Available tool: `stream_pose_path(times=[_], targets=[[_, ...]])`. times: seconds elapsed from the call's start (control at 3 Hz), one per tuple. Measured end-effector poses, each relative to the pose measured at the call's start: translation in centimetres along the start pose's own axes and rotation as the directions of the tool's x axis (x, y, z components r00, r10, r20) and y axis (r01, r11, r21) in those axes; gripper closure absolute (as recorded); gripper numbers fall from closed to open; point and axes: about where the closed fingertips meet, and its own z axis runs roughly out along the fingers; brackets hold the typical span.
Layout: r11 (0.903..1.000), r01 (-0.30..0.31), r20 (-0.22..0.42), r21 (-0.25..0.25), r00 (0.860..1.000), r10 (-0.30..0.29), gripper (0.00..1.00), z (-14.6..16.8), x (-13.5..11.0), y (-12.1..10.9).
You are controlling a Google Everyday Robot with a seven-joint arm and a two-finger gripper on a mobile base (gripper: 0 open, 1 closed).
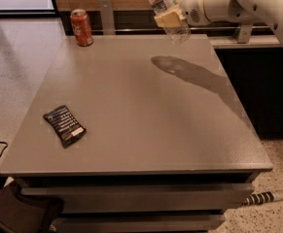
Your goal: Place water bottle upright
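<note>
The clear ribbed water bottle hangs in the air above the far right part of the grey table, tilted with its top leaning up and to the left. Its cap is cut off by the frame's top edge. My gripper comes in from the upper right on a white arm and is shut on the bottle's middle, with a tan finger pad across it. The bottle's shadow falls on the table below.
A red-orange soda can stands upright at the table's far left corner. A black snack packet lies flat near the left front edge. A counter and dark cabinet run behind and to the right of the table.
</note>
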Motion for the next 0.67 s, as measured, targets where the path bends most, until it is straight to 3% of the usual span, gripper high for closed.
stream_pose_path(times=[0.33,0.67], targets=[[0.9983,0.028,0.174,-0.051,0.985,-0.019,1.00,1.8,-1.1,0.7],[0.9945,0.060,0.285,-0.086,0.958,-0.033,1.00,2.8,-2.0,1.2]])
